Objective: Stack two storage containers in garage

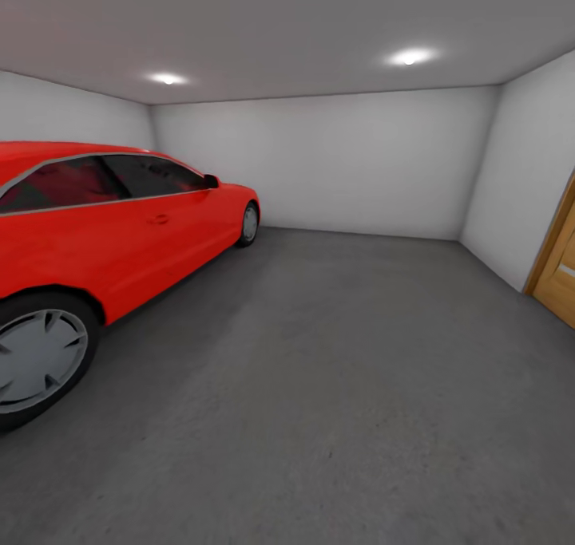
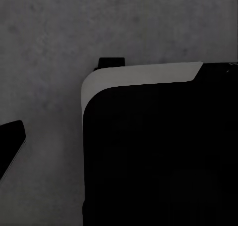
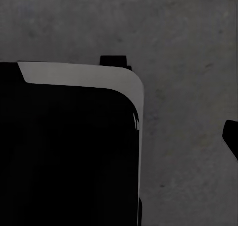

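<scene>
Right under you, the floor [image 1: 335, 385] spreads dark grey and rough across the garage [image 1: 335, 162], and both wrist views look down on that same concrete past a black, pale-edged part of the robot's base [image 2: 158, 156]. Your red car [image 1: 104, 226] stands at the left (nose toward the far wall), well apart from the wooden door [image 1: 559, 266] at the right. Dark slivers at the wrist views' edges may be fingers; whether either claw is released or clenched, you cannot tell.
</scene>
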`<state>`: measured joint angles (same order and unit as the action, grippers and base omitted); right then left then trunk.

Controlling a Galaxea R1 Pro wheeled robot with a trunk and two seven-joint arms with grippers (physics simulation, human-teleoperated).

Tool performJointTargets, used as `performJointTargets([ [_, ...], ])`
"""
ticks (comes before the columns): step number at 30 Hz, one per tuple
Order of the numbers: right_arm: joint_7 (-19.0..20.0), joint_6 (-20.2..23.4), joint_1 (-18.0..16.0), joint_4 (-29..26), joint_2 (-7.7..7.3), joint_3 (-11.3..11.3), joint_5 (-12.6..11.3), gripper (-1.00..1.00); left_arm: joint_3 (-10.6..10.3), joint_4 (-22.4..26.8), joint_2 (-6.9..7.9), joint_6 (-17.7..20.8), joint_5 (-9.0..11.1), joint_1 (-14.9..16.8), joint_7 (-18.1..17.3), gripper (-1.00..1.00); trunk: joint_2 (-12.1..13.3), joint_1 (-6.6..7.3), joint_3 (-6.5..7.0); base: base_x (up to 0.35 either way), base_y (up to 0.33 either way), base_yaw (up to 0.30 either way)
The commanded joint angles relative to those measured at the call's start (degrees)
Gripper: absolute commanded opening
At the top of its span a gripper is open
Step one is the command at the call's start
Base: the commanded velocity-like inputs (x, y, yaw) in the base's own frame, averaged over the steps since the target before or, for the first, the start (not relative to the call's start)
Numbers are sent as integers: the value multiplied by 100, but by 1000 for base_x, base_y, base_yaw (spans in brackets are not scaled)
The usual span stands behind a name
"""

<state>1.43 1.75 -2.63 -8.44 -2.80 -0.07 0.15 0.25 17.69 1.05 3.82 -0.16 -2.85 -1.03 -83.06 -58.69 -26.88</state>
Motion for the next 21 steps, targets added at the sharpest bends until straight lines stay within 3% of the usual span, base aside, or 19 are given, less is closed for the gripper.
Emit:
performJointTargets([
  [1, 15, 18, 0, -8, -1, -2, 2, 100, 6, 24, 1, 40, -2, -5, -11, 100, -2, -3, -5, 317, 0, 0],
  [21, 15, 18, 0, -8, -1, -2, 2, 100, 6, 24, 1, 40, -2, -5, -11, 100, -2, -3, -5, 317, 0, 0],
])
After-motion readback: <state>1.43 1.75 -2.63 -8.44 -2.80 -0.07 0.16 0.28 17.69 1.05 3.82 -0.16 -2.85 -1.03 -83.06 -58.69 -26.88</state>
